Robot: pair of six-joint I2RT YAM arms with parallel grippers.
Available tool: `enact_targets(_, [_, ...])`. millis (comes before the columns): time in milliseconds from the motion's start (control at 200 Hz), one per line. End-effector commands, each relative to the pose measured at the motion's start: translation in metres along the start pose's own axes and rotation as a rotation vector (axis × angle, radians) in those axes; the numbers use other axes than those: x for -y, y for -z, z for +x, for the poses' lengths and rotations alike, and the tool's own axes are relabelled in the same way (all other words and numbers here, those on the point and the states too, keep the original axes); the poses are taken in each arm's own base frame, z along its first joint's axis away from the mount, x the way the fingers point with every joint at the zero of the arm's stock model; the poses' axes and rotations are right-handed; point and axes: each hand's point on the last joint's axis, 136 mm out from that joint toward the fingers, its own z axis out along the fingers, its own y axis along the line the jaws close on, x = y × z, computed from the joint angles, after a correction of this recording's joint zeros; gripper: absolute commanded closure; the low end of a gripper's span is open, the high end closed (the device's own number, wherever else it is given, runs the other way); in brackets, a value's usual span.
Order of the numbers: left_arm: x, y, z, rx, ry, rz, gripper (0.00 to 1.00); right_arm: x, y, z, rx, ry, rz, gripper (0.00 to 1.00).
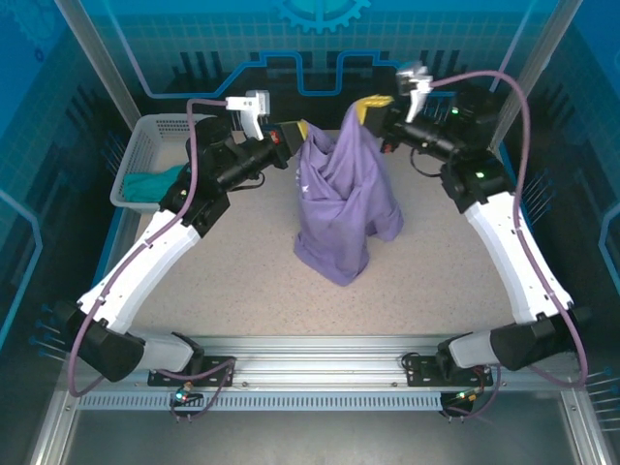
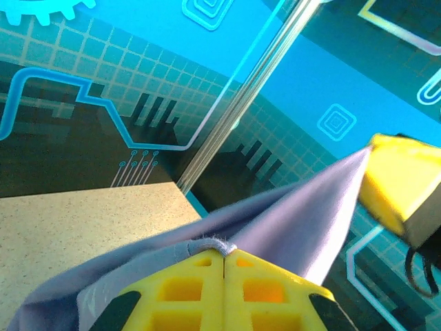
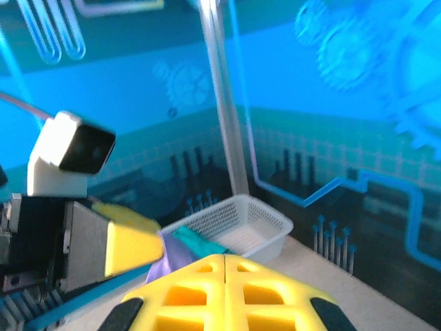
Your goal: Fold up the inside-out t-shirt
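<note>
Two grippers share one load. Toward the middle of the table (image 1: 232,281), the t-shirt (image 1: 339,208) rests its bunched lower end on the surface and rises in a loose drape. Higher and farther back, the left gripper (image 1: 296,133) is clenched on one upper edge and the right gripper (image 1: 367,108) on the other, with cloth stretched between them. At the far left, a white basket (image 1: 136,145) holds a teal garment (image 1: 155,184).

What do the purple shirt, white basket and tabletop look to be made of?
Lavender-purple t-shirt: soft matte knit cloth, probably; it hangs in loose folds. White mesh basket: likely rigid moulded plastic, going by its perforated walls. Speckled beige tabletop: hard, matte, perhaps laminate.
</note>
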Motion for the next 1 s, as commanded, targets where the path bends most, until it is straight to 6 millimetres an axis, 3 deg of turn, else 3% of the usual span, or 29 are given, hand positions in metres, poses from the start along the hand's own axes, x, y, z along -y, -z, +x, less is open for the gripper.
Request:
enact_targets(0, [-0.018,0.019,-0.016,0.035,-0.014,-0.074,1.00,0.010,0.011,0.004,-0.059,0.033,0.072,1.00])
enact_targets(115, [-0.040,0.054,-0.044,0.156,0.032,-0.136,1.00,0.052,0.050,-0.018,0.048,-0.058,0.198,1.00])
enact_targets(210, [-0.042,0.059,-0.047,0.165,0.007,-0.176,1.00,0.071,0.065,-0.030,0.096,-0.097,0.271,1.00])
enact_targets(275, [-0.028,0.043,-0.036,0.117,-0.015,-0.143,1.00,0.063,0.051,-0.036,0.109,-0.098,0.235,1.00])
enact_targets(385, [0.006,0.008,-0.011,0.017,-0.093,-0.073,1.00,0.026,0.005,-0.034,0.031,-0.042,0.100,1.00])
enact_targets(485, [0.015,0.008,-0.010,0.008,-0.096,-0.039,1.00,0.015,-0.007,-0.033,-0.018,0.011,0.065,1.00])
enact_targets(565, [-0.002,0.036,-0.026,0.101,-0.091,-0.104,1.00,0.030,0.007,-0.037,-0.006,0.020,0.107,1.00])
enact_targets(700, [-0.054,0.085,-0.040,0.215,0.044,-0.226,1.00,0.059,0.034,-0.042,0.034,-0.015,0.178,1.00])
enact_targets(815, [-0.088,0.098,-0.019,0.179,0.050,-0.374,1.00,0.065,0.039,-0.041,0.034,-0.016,0.194,1.00])
enact_targets(995, [-0.115,0.082,0.035,0.035,0.098,-0.387,1.00,0.052,0.014,-0.026,-0.020,-0.028,0.076,1.00])
